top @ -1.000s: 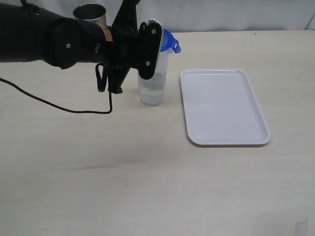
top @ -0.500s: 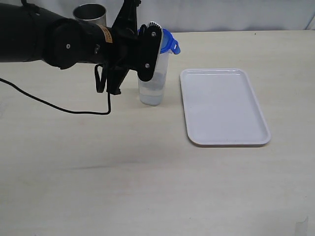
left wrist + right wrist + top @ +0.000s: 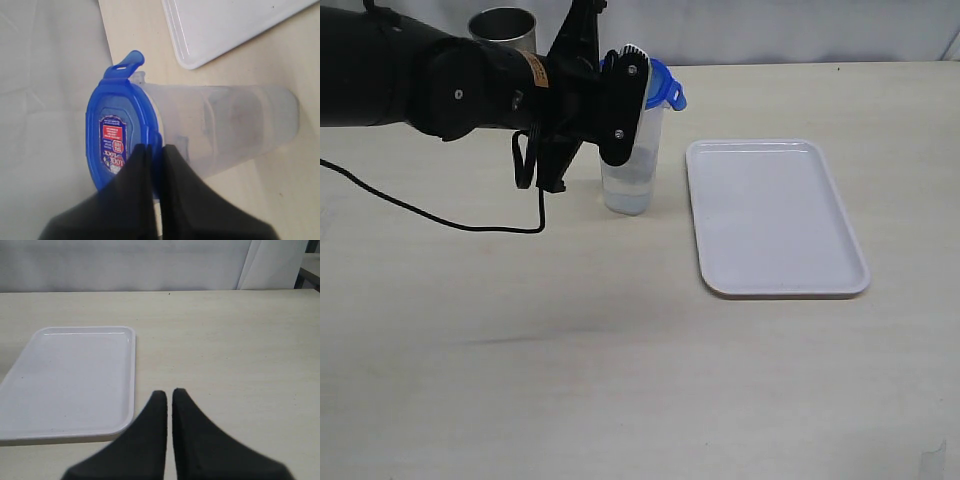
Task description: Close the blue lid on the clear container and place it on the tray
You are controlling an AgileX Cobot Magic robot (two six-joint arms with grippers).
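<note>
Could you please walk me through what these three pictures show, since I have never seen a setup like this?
This is a robot with two black arms, each ending in a two-fingered gripper. One picture comes from a camera off the arms; the other two come from cameras on the wrists. On the table are a clear container with a blue lid on its mouth, a white tray beside it, and a grey metal cup behind. The left gripper is shut on the lid's rim. The right gripper is shut, holds nothing, and appears only in its own wrist picture, near the tray.
</note>
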